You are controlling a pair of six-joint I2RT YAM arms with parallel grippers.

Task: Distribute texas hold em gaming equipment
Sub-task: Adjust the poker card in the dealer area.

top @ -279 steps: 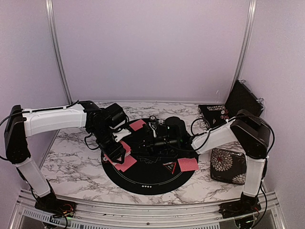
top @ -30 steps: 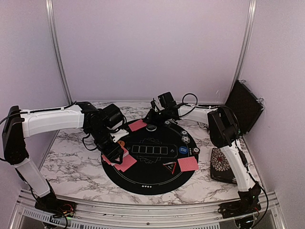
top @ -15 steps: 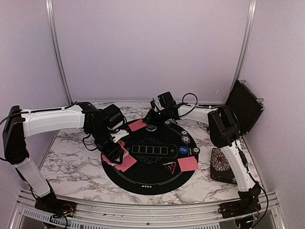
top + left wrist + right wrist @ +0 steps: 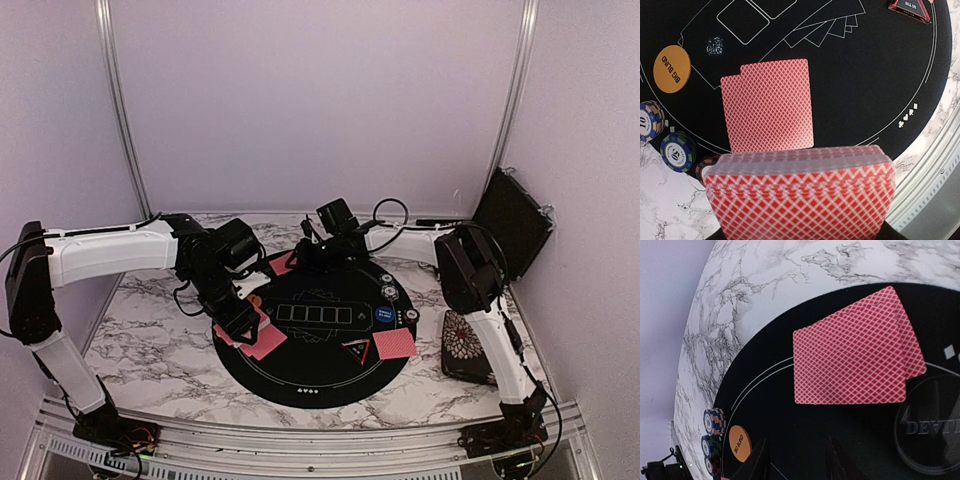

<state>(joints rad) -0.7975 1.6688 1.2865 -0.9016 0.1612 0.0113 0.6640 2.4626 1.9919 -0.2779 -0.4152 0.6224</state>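
The top camera looks down from behind the arms (image 4: 110,250) over the whole worktop (image 4: 150,340) and round mat (image 4: 310,385). Each wrist camera sits close above the mat, left near its left edge, right at its far edge; both catch the orange button (image 4: 672,69).

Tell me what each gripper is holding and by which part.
Left gripper holds the card deck by its near end, the fingers hidden. Right gripper holds nothing, jaws open.
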